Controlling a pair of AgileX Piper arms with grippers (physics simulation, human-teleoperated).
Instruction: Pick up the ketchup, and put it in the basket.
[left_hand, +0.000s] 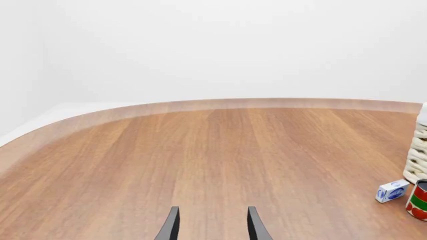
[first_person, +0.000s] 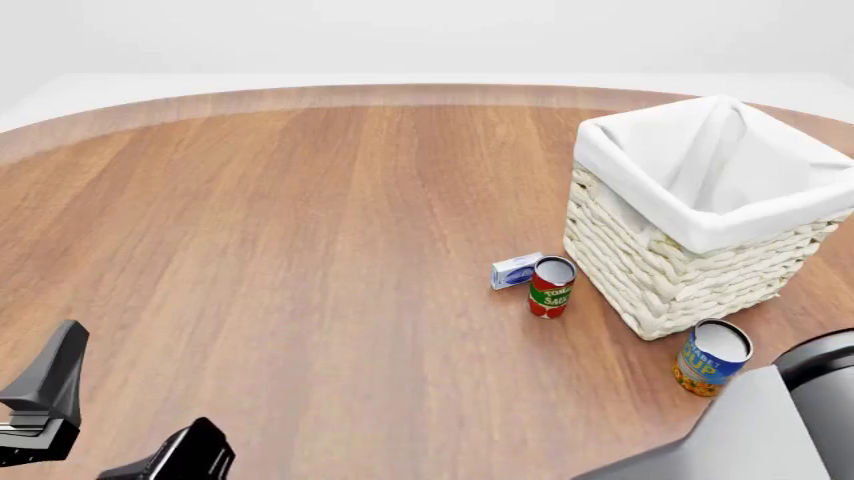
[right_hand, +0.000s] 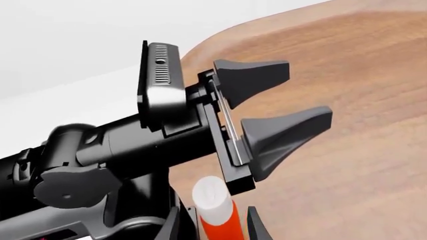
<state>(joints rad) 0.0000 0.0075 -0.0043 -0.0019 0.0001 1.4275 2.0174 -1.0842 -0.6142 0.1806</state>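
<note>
The ketchup (right_hand: 223, 225), a red bottle with a white cap, shows only in the right wrist view, upright between my right gripper's (right_hand: 215, 220) two dark fingers, which are open around it. It is out of the front view, where only the right arm (first_person: 767, 430) shows at the bottom right. The basket (first_person: 667, 270), cream wicker with a white liner, stands at the right of the table and is cut off in the left wrist view (left_hand: 417, 150). My left gripper (left_hand: 212, 217) is open and empty, low at the near left (first_person: 134, 378), also seen in the right wrist view (right_hand: 309, 93).
A short red tomato can (first_person: 550, 288) and a small white and blue box (first_person: 514, 271) stand just left of the basket. A blue can (first_person: 711, 358) stands in front of the basket's near corner. The table's curved far edge (first_person: 400, 92) runs along the back.
</note>
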